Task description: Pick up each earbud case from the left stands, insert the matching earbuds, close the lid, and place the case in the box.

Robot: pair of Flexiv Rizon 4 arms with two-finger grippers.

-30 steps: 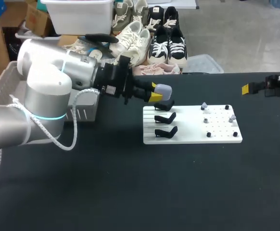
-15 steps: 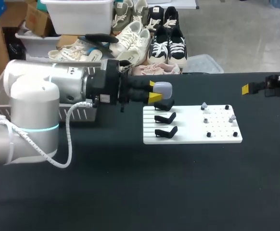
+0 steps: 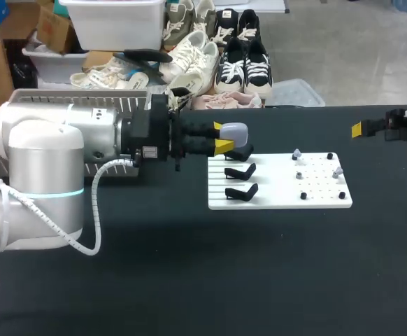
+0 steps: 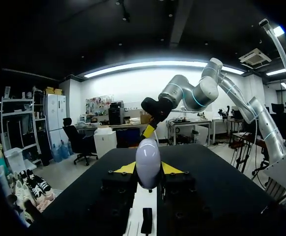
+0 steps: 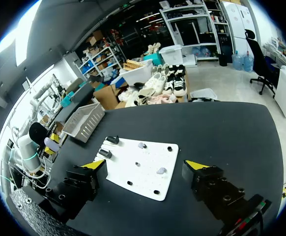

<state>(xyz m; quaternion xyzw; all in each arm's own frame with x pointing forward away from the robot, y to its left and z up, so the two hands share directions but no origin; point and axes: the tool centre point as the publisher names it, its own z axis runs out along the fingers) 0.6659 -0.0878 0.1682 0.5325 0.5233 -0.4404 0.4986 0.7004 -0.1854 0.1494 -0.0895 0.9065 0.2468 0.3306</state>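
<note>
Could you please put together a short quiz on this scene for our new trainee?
1. True or false: the right end effector is shut.
2. Where is the earbud case? A) in the right end effector B) gripped by the left end effector C) lying flat on the white board
3. How many black stands show along the white board's left side?

Key: 1 false, it is wide open and empty. 2 B. 3 three.
</note>
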